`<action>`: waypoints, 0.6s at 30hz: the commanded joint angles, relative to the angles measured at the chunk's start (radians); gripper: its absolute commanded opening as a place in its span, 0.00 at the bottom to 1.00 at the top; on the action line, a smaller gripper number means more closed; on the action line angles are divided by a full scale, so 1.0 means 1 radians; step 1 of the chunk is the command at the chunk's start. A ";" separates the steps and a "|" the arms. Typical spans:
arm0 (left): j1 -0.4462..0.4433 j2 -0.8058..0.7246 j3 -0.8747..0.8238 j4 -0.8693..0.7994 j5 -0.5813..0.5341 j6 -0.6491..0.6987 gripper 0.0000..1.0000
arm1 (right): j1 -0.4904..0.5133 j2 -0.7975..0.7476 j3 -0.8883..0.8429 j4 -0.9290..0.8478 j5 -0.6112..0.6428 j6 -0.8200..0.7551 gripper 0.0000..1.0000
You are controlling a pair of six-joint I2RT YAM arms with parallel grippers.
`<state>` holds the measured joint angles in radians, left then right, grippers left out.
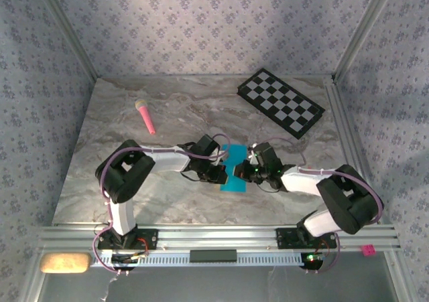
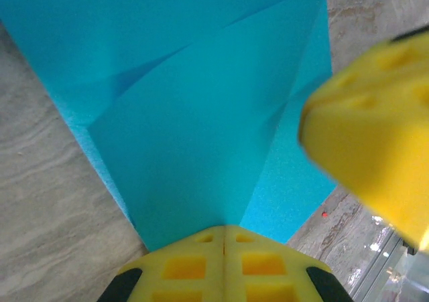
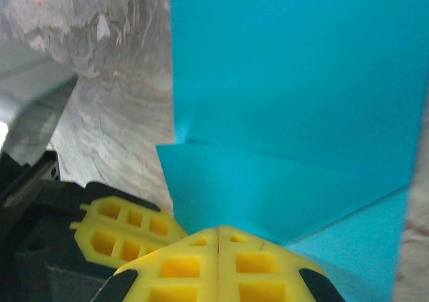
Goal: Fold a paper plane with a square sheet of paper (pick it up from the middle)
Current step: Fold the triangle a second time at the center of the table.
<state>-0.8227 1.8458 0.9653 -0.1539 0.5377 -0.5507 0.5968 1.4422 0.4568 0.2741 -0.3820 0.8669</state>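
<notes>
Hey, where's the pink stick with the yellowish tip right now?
In the top view, the pink stick with the yellowish tip lies on the grey marbled table's far left part, beyond the left arm and well left of the black-and-white checkered board.

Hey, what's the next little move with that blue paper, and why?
Probably slide the closed right gripper along the fold in the blue paper to flatten it: the closed left gripper pinches the paper, and the flaps look only loosely creased.
</notes>
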 commanded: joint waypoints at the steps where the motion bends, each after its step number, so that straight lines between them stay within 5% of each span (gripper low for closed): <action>1: -0.001 0.022 -0.027 -0.070 -0.059 0.001 0.00 | 0.014 0.056 0.003 0.022 -0.018 0.005 0.01; 7: -0.002 0.024 -0.030 -0.072 -0.068 0.001 0.00 | 0.024 0.122 -0.009 0.110 -0.069 0.027 0.01; 18: 0.000 0.007 -0.034 -0.090 -0.088 0.008 0.00 | 0.032 0.021 -0.009 0.025 -0.018 0.014 0.00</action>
<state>-0.8227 1.8420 0.9646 -0.1566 0.5312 -0.5510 0.6228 1.5021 0.4549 0.3393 -0.4217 0.8822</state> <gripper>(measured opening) 0.063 0.051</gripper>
